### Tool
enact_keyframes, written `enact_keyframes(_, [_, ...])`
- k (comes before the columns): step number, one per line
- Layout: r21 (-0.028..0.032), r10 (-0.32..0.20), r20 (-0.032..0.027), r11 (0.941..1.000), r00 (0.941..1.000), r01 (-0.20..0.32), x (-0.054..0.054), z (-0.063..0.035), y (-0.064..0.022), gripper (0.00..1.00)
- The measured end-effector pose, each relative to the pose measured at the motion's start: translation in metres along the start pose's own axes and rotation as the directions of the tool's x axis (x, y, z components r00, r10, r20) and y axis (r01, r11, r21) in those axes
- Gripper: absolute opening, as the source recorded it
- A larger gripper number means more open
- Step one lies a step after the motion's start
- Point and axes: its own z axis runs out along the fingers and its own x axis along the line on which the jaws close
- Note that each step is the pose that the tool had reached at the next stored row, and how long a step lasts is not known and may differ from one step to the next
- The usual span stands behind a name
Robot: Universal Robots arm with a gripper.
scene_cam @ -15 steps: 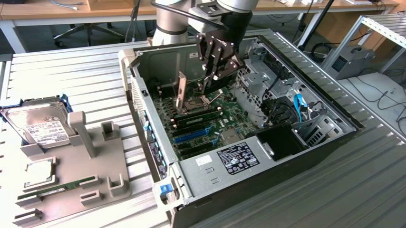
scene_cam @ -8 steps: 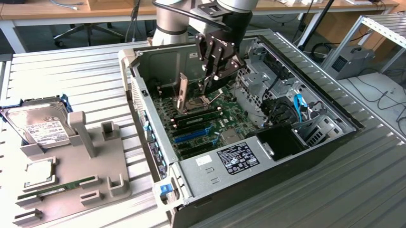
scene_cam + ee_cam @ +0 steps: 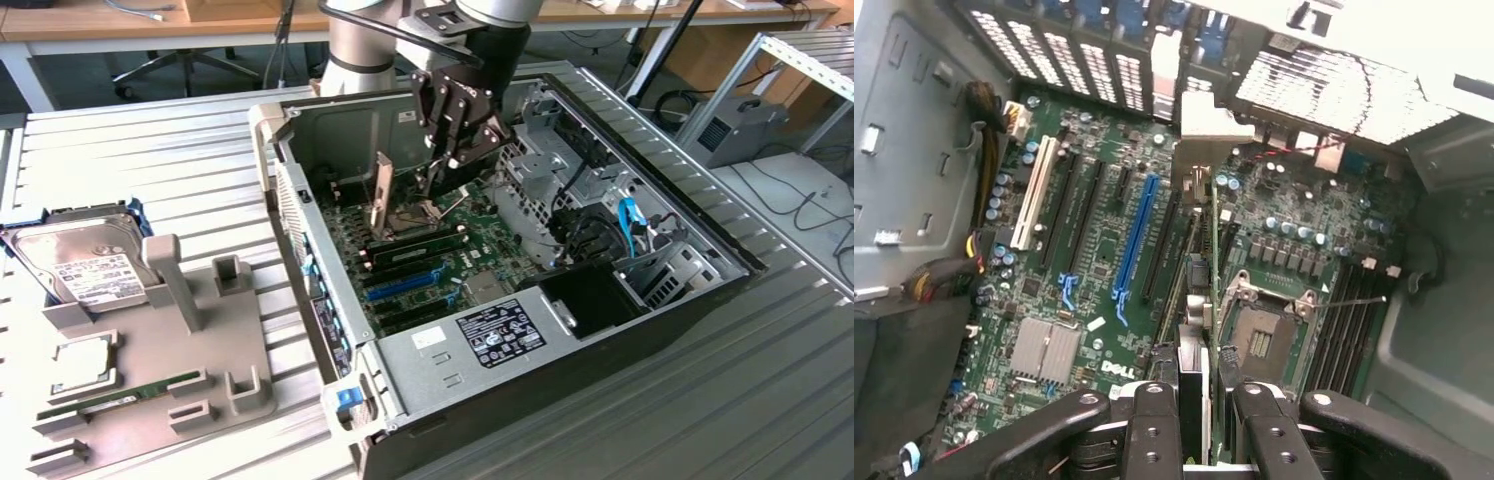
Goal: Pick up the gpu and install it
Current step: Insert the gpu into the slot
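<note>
The gpu (image 3: pixel 384 195) hangs upright inside the open computer case (image 3: pixel 694 235), a little above the green motherboard (image 3: pixel 467 245). My gripper (image 3: pixel 451 165) is shut on its end away from the bracket. In the wrist view the gpu (image 3: pixel 1211 290) shows edge-on as a thin card running out from between my black fingers (image 3: pixel 1154 430). Its silvery bracket (image 3: pixel 1204 125) points toward the vented rear slots of the case. The card hovers over the black slots between the long blue slot (image 3: pixel 1137 235) and the CPU socket (image 3: pixel 1259 335).
On the exterior view's left, a grey fixture tray (image 3: pixel 240 350) carries a silver hard drive (image 3: pixel 80 265), a CPU chip (image 3: pixel 80 365) and a green RAM stick (image 3: pixel 120 395). A power supply (image 3: pixel 494 330) and drive cage (image 3: pixel 561 160) crowd the case.
</note>
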Motion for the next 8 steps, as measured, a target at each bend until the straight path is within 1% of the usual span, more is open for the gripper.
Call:
enact_keyframes(3, [0.0020,0.054,0.0070,0.9985,0.9985,-0.054,-0.0015,0.0004,-0.0004,0.26])
enact_keyframes(5, [0.0032,0.099,0.0116,0.9951,0.9950,-0.099,-0.0037,0.0009,-0.0011,0.26])
enact_keyframes(7, [0.0044,0.154,0.0170,0.9880,0.9879,-0.154,-0.0064,0.0016,-0.0019,0.26])
enact_keyframes(8, [0.0047,0.174,0.0188,0.9847,0.9846,-0.174,-0.0075,0.0018,-0.0022,0.26])
